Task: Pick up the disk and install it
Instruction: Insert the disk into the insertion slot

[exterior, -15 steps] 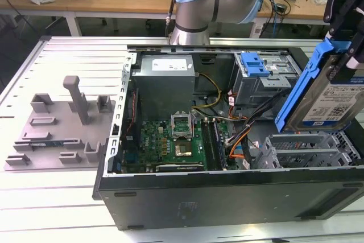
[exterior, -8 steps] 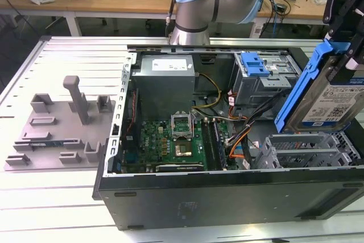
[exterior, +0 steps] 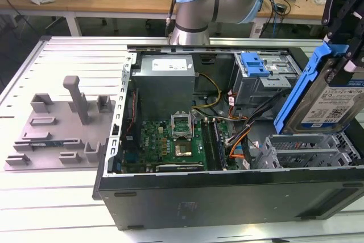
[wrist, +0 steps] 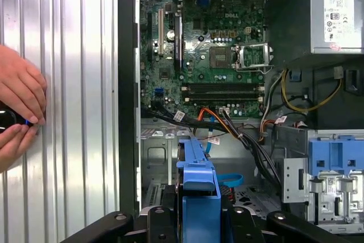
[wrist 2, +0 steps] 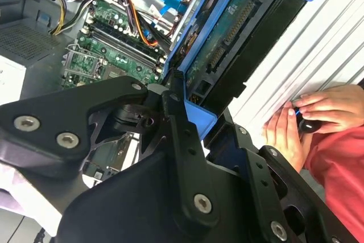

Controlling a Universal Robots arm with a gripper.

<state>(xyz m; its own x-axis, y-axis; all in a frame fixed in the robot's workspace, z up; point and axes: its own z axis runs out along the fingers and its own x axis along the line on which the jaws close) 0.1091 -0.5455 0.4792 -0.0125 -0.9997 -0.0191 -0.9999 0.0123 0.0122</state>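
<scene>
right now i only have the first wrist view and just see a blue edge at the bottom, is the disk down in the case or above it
observer: in the exterior view the flat silver disk in its bright blue plastic frame hangs on edge, tilted, above the grey metal drive bay at that view's right end of the open black computer case. It is not seated inside.
operator: and the grip, is it on both sides
observer: yes, in the second wrist view the black claw is shut on the blue frame, with a finger on either side.
</scene>
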